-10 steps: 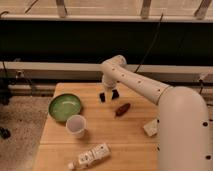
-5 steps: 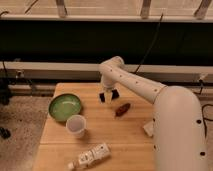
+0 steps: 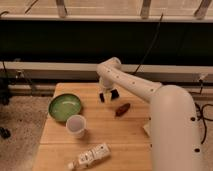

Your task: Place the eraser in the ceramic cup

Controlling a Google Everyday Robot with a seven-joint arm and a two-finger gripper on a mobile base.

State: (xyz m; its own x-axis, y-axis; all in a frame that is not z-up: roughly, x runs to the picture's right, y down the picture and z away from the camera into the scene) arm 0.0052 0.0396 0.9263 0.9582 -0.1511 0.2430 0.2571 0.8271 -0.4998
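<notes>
The white ceramic cup [image 3: 76,125] stands upright on the wooden table [image 3: 115,142], front left of centre. A small white block [image 3: 146,128], which may be the eraser, lies at the table's right edge, partly hidden behind my arm. My gripper [image 3: 108,95] points down just above the table's far middle. Its two dark fingers [image 3: 102,97] stand apart with nothing between them. It is well behind and to the right of the cup, and far left of the white block.
A green bowl [image 3: 65,106] sits at the left, just behind the cup. A dark red oblong object [image 3: 122,109] lies right of the gripper. A white bottle [image 3: 92,156] lies on its side near the front edge. A dark wall and rail run behind the table.
The gripper has stayed almost in place over the table's far middle. The near part of the arm has shifted slightly. No object has moved.
</notes>
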